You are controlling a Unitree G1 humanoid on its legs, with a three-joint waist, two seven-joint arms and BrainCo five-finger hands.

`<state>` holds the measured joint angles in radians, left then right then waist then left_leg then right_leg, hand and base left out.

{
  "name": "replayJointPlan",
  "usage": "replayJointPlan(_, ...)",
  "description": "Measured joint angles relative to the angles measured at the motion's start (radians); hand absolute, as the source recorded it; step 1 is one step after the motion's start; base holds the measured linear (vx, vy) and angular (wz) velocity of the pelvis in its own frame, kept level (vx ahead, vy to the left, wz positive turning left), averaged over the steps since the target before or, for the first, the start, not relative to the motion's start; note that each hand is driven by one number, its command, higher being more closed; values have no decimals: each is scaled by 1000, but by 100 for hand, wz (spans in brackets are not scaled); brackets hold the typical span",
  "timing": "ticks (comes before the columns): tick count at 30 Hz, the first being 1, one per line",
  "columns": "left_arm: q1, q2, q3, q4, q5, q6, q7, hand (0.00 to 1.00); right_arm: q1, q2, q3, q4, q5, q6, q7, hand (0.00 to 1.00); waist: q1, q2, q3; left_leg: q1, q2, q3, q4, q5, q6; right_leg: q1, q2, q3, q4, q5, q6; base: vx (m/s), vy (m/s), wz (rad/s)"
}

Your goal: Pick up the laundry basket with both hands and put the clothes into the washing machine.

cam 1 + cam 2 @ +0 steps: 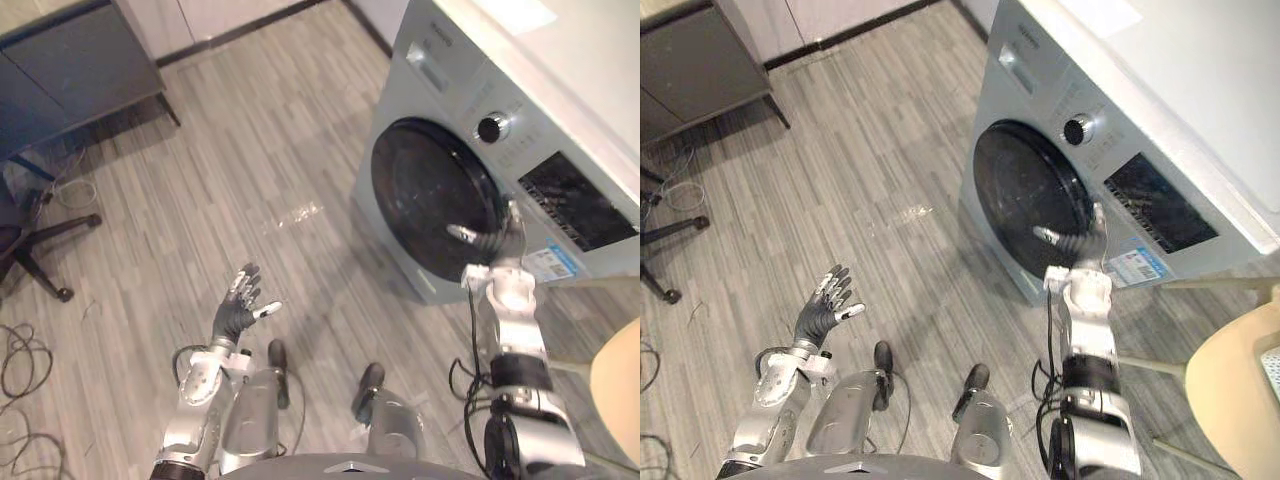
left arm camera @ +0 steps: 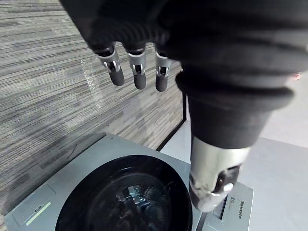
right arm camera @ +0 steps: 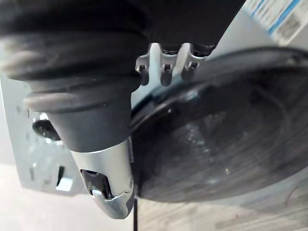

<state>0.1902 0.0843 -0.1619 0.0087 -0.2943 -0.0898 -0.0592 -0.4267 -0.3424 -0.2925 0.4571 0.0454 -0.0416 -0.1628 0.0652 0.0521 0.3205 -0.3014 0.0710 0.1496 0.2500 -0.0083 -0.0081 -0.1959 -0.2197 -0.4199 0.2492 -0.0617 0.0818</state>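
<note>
The grey washing machine (image 1: 440, 60) stands at the right with its round dark door (image 1: 430, 195) closed. My right hand (image 1: 505, 240) is raised against the door's right edge, fingers straight and thumb spread toward the glass. In the right wrist view its fingers (image 3: 166, 65) rest at the rim of the door (image 3: 221, 144). My left hand (image 1: 235, 310) hovers open and empty above the wooden floor, well left of the machine. Its fingers (image 2: 137, 67) hang relaxed in the left wrist view, which looks at the door (image 2: 130, 197) from a distance.
A dark cabinet (image 1: 60, 70) fills the back left. An office chair's base (image 1: 40, 250) and loose cables (image 1: 20, 370) lie at the left edge. A beige rounded seat (image 1: 1240, 390) sits close on the right, beside the machine. The control knob (image 1: 490, 127) is above the door.
</note>
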Motion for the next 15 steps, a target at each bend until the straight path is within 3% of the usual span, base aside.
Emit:
replayJointPlan(4, -29, 17, -20, -2, -19, -11, 1, 0, -110, -104, 16, 135, 99, -24, -22, 0, 11, 2, 41, -19, -22, -4, -66, 51, 12, -26, -5, -3, -41, 42, 2, -64, 67, 4)
replayJointPlan(8, -46, 23, -17, -3, -42, -12, 2, 0, -189, -184, 17, 237, 108, -56, -17, 0, 3, 1, 65, -32, -26, -10, -121, 97, 15, -50, 0, -8, -63, 70, -5, -75, 13, 4)
replayJointPlan(11, -56, 26, -29, -7, -58, -12, 2, 0, -303, -257, 55, 394, 99, -43, 19, 0, 4, 3, 74, -30, -23, -13, -164, 128, 8, -52, 15, -9, -92, 87, -18, -124, 6, 2)
replayJointPlan(15, -64, 33, -45, -41, -60, -13, 1, 0, -408, -316, 55, 551, 24, 15, 53, 0, 27, 2, 78, -35, -15, -12, -233, 161, 5, -71, 32, -5, -118, 92, -19, -97, -17, 11)
